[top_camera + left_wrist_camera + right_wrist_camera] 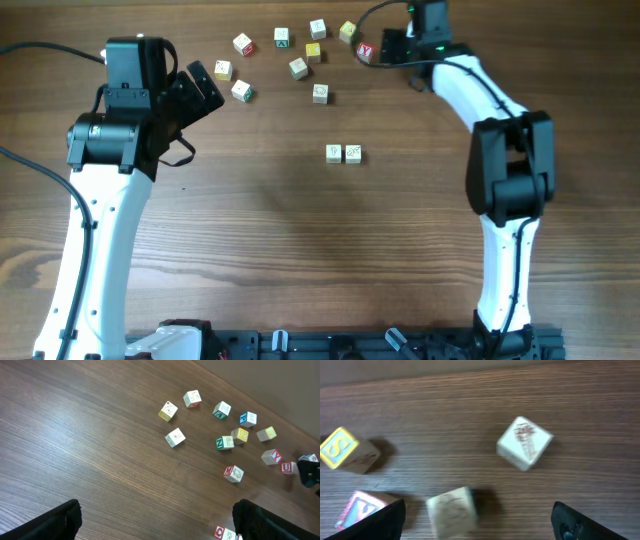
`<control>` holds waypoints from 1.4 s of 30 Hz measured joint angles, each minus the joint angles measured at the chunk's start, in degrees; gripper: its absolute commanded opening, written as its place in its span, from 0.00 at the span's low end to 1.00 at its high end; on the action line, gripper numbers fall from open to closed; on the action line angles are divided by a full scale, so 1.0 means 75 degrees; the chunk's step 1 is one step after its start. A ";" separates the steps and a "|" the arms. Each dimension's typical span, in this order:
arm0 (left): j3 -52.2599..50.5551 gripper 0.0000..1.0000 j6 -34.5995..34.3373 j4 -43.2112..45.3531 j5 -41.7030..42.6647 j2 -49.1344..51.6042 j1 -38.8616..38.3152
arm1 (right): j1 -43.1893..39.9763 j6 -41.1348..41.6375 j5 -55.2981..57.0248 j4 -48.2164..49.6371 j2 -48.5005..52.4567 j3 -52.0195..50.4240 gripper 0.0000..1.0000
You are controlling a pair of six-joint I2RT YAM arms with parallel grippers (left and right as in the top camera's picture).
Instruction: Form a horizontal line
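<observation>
Overhead: horizontal line (343,153) begun, two pale cubes nearly touching side by side on the tabletop (300,230), set apart from the clutter, likely for room to grow. At least ten loose cubes (299,67) counted beyond it. Among those farthest from the line, right hand (380,50); off to the line's far left, left hand (205,88).

Left wrist: fingers (55,522) spread wide, gripping nothing.

Right wrist: fingers (385,520) likewise wide apart, empty, four loose cubes beneath, presumably choosing one.
</observation>
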 measured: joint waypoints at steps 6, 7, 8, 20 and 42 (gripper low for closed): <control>0.0000 1.00 0.0000 -0.0003 0.0000 0.0000 0.0003 | -0.0125 -0.0233 -0.0769 0.0047 0.0195 0.0055 0.92; 0.0000 1.00 0.0000 0.0000 0.0000 0.0000 0.0003 | -0.0061 -0.0277 -0.0772 0.0055 0.0274 0.0058 0.92; 0.0000 1.00 0.0000 -0.0003 0.0000 0.0000 0.0000 | -0.0006 -0.0303 -0.0769 0.0064 0.0356 0.0061 0.92; 0.0000 1.00 0.0000 -0.0003 0.0000 0.0000 0.0000 | 0.0291 -0.0495 -0.0411 0.0664 0.0650 0.0079 0.41; 0.0000 1.00 0.0000 0.0000 0.0000 0.0000 0.0003 | 0.0262 0.0761 -0.0262 -0.3383 -0.1227 0.0233 0.15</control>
